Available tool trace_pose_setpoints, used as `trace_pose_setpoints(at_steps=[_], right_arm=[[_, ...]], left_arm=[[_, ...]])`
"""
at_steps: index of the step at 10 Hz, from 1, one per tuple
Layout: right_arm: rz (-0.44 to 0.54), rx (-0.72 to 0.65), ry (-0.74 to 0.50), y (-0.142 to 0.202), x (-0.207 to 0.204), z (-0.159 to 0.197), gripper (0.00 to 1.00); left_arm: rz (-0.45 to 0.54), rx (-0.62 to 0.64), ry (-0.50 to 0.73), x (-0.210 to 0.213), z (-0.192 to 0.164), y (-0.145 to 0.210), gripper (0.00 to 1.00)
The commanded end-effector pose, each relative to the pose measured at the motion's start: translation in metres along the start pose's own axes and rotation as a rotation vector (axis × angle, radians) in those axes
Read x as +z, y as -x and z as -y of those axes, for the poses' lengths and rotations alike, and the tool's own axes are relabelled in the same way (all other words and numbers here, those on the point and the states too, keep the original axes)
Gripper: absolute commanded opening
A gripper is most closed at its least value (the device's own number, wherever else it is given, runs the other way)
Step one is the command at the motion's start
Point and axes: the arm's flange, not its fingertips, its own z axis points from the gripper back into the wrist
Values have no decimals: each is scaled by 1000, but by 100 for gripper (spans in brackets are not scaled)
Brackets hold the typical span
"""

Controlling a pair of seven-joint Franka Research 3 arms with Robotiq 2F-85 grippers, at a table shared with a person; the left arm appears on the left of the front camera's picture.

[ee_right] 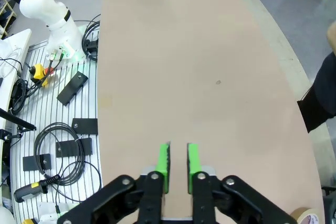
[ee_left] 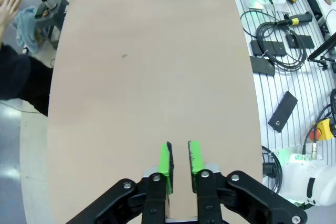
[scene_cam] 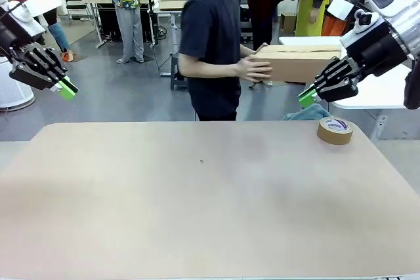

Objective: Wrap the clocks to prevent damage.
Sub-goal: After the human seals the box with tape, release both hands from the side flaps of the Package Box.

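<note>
The clocks are out of view. My left gripper (scene_cam: 67, 90) hangs in the air off the table's left far corner; in its wrist view the left gripper (ee_left: 180, 153) has its green pads (ee_left: 166, 161) a narrow gap apart with nothing between. My right gripper (scene_cam: 306, 98) hovers past the table's right far edge. Seen from its own wrist, the right gripper (ee_right: 177, 156) is likewise slightly open and empty. Both look down on the bare tan table (scene_cam: 197, 201).
A person (scene_cam: 210, 44) stands at the far side holding a cardboard box (scene_cam: 295, 62) in both hands. A brown tape roll (scene_cam: 335, 130) lies at the table's far right. A teal cloth (scene_cam: 305, 113) sits behind the edge. Cables and tools (ee_left: 283, 51) lie on the robot's side.
</note>
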Motion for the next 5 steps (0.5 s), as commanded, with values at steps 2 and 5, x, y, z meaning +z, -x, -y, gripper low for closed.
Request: trace_pose_setpoints(at_steps=[2, 5], right_arm=[[-26, -53, 14, 2, 0, -3, 100], [-36, -61, 12, 6, 1, -5, 100]], left_arm=[[-31, 45, -42, 7, 5, -5, 100], [-31, 53, -33, 5, 5, -4, 98]])
